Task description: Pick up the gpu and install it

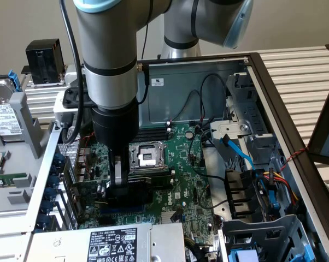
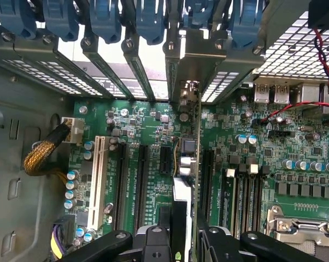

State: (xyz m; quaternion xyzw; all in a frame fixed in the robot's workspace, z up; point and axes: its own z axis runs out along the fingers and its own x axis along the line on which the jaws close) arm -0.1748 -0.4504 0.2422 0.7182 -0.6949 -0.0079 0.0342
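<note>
left of centre in the frame, the hand (image 1: 119, 183) grips the gpu (image 1: 135, 192) on edge, low over the green motherboard (image 1: 182, 164) inside the open case (image 1: 274, 109), just beside the cpu socket (image 1: 147, 157).

**A:** How is the light on you?

**B:** Soft and even in the exterior view, with no hard-edged shadows. My arm (image 1: 109, 54) carries a pale sheen down its grey shell. It shades the motherboard (image 1: 181, 180) under my gripper (image 1: 119, 191), where detail sinks into black.

**A:** And from the wrist?

**B:** Harsher. The slot openings (image 2: 148, 60) in the case's rear wall burn out to white, and the mesh (image 2: 295, 54) beside them glares. The case wall (image 2: 22, 180) is dull grey. The gpu (image 2: 182, 199), clamped between my fingers (image 2: 153, 245), shows a pale strip of glare. The fingers themselves read as dark silhouettes. Straight rails bow slightly towards the picture's edges.
</note>
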